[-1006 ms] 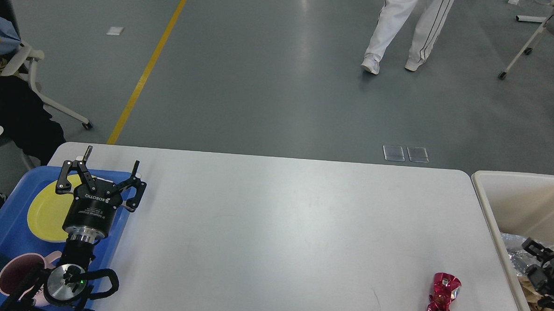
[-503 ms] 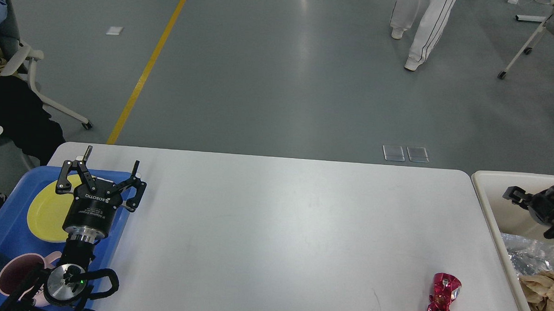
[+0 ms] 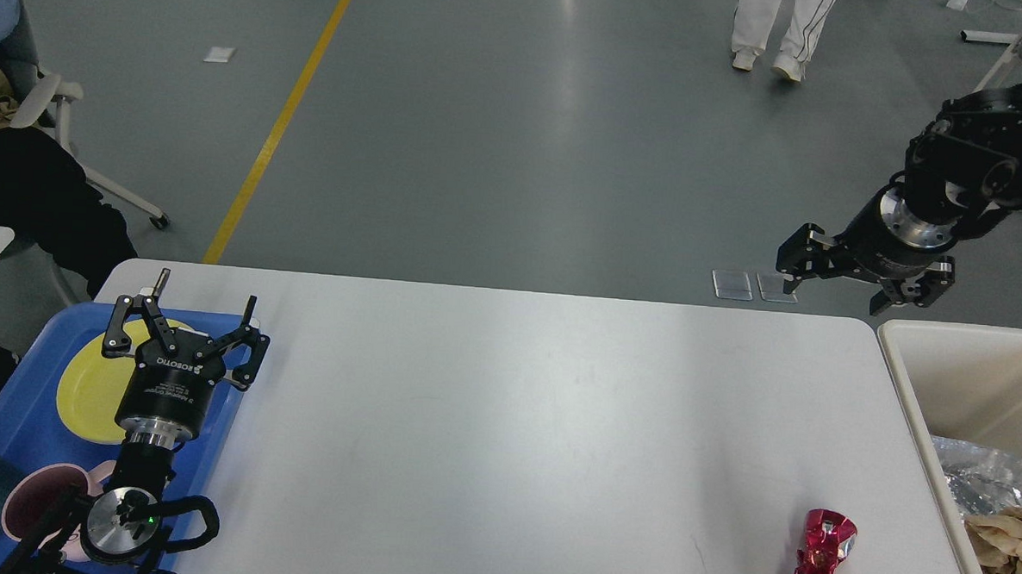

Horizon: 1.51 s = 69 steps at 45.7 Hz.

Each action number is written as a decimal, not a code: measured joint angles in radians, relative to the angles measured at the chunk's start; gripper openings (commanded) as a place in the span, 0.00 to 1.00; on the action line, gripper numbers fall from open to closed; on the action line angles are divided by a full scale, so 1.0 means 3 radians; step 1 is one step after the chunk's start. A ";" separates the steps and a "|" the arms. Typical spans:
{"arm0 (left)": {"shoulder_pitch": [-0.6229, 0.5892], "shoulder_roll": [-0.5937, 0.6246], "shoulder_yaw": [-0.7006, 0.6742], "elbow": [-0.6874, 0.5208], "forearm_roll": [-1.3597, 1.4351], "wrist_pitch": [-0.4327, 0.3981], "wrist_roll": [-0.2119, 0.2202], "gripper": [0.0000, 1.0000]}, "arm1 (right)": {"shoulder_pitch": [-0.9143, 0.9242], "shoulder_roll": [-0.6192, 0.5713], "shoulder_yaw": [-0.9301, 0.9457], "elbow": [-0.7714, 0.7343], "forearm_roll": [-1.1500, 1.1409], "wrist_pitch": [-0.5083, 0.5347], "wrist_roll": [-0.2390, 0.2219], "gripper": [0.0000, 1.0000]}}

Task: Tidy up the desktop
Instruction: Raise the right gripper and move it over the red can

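A: Where was the desktop (image 3: 505,425)?

B: Across the lower middle of the frame, bare but for a crumpled red can (image 3: 820,561) at lower right.

A: How would that can handle?

B: Light, thin, slippery metal, I judged; best pinched at its twisted waist.

A: The grippers?

B: Left gripper (image 3: 192,318), lower left above the blue tray (image 3: 23,404), spread wide and empty. Right gripper (image 3: 856,280), upper right beyond the bin (image 3: 912,382), also spread, empty.

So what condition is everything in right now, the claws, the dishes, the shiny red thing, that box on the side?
Left gripper: open, empty, over the blue tray.
Right gripper: open, empty, raised beyond the desktop's far edge.
Desktop: mostly bare.
Red can: crushed, lying on the desktop.
Blue tray: holding dishes.
Yellow plate: flat, empty.
Pink mug: upright, empty.
Cream bin: partly filled with crumpled trash.
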 measured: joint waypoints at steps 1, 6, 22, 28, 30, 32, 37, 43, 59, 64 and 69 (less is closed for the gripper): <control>0.0000 0.0000 0.0000 0.0000 -0.0001 0.0000 0.0000 0.96 | 0.0131 -0.0004 -0.0013 0.0160 0.0003 0.0015 0.0000 1.00; 0.0001 0.0000 0.0000 0.0000 0.0000 0.0000 0.0000 0.96 | 0.0581 -0.0019 -0.0087 0.0650 0.0073 0.0034 0.0000 1.00; 0.0002 0.0000 0.0000 0.0000 0.0000 0.0000 0.0000 0.96 | 0.1888 0.0103 -0.0514 0.1954 0.0583 -0.0006 0.0008 1.00; 0.0002 0.0000 0.0000 0.0000 0.0000 0.0000 0.0000 0.96 | 0.2302 0.0215 -0.0736 0.2278 0.0784 -0.0020 0.0007 1.00; 0.0002 0.0000 0.0000 0.0000 0.0000 0.0000 0.0000 0.96 | 0.2454 0.0229 -0.0792 0.2377 0.0848 -0.0020 0.0007 1.00; 0.0002 0.0000 0.0000 0.0000 0.0000 0.0000 0.0000 0.96 | 0.2564 0.0235 -0.0830 0.2447 0.0888 -0.0020 0.0008 0.99; 0.0002 0.0000 0.0000 0.0000 0.0000 0.0001 0.0000 0.96 | 0.2665 0.0235 -0.0878 0.2546 0.0924 -0.0019 0.0020 0.96; 0.0002 0.0000 0.0000 0.0000 0.0000 0.0001 0.0000 0.96 | 0.2595 0.0266 -0.0874 0.2604 0.0924 -0.0021 0.0040 0.97; 0.0002 0.0000 0.0000 0.0000 0.0000 0.0002 0.0000 0.96 | 0.2353 0.0257 -0.0867 0.2687 0.0927 -0.0475 0.0058 0.98; 0.0002 0.0000 0.0000 0.0000 0.0000 0.0002 0.0000 0.96 | 0.2403 0.0259 -0.0842 0.2801 0.0932 -0.0441 0.0085 0.98; 0.0002 0.0000 0.0000 0.0000 0.0000 0.0002 0.0000 0.96 | 0.2338 0.0247 -0.0869 0.2831 0.0884 -0.0439 0.0098 0.97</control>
